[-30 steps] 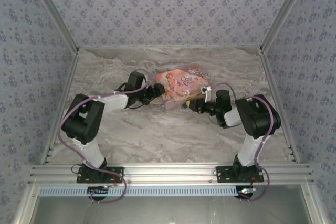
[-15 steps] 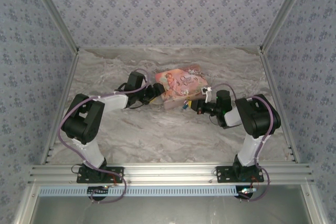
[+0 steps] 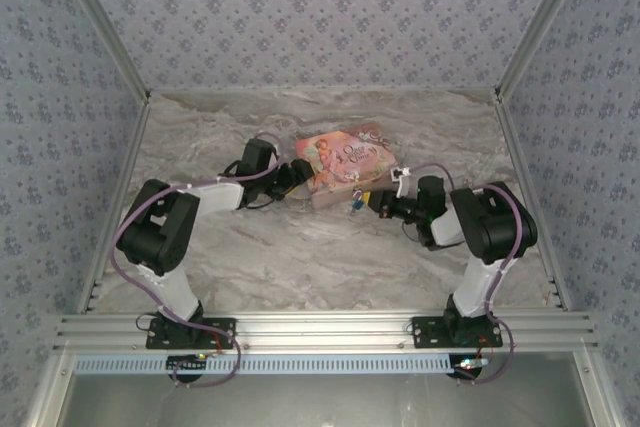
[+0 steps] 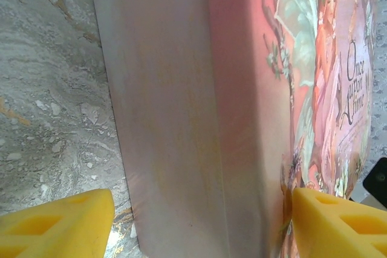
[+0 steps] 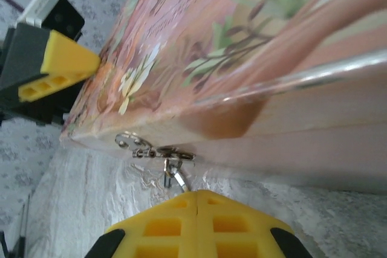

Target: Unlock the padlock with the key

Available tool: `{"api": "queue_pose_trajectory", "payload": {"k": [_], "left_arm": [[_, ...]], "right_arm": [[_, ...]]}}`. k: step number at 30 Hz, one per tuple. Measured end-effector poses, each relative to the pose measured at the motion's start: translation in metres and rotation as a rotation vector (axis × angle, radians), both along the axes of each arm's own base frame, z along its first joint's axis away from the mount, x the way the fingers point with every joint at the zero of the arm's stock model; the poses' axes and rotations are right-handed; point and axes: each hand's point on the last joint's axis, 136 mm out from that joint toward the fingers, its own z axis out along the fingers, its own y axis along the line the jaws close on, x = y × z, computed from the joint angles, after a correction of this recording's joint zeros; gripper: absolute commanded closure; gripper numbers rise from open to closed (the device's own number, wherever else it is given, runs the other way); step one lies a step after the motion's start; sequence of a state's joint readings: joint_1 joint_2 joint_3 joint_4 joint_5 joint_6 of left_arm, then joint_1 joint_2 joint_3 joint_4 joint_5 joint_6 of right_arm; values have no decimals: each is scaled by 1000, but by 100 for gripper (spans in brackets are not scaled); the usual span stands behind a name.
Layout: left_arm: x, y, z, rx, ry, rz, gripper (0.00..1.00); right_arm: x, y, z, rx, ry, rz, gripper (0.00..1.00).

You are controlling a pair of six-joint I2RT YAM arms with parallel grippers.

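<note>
Lying on marbled table (image 3: 300, 257) amid floral walls (image 3: 320, 7), pink box (image 3: 345, 159) sits with one end inside part-shut left hand (image 4: 202, 209); right hand (image 5: 198, 195) clenches key (image 5: 176, 177).

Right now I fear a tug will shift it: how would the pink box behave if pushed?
The box lies flat and wide, so it probably won't tip. The table looks smooth, so the box would likely slide easily. The left gripper has its fingers either side of one end, which may check that.
</note>
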State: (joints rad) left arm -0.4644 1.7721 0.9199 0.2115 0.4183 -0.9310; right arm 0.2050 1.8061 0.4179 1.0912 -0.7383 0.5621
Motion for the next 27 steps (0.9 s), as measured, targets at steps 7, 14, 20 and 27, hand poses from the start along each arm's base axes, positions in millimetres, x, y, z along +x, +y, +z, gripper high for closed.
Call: {"api": "queue_pose_trajectory", "payload": {"k": [7, 14, 20, 27], "left_arm": [[-2, 2, -1, -10, -4, 17, 24], [-2, 2, 0, -14, -3, 19, 25], [-2, 1, 0, -14, -3, 19, 25], [-2, 1, 0, -14, -3, 19, 25]], "right_arm": [[9, -12, 12, 38, -7, -65, 93], [-2, 4, 8, 2, -34, 8, 56], [-7, 10, -7, -14, -17, 39, 50], [-4, 20, -9, -9, -25, 74, 51]]}}
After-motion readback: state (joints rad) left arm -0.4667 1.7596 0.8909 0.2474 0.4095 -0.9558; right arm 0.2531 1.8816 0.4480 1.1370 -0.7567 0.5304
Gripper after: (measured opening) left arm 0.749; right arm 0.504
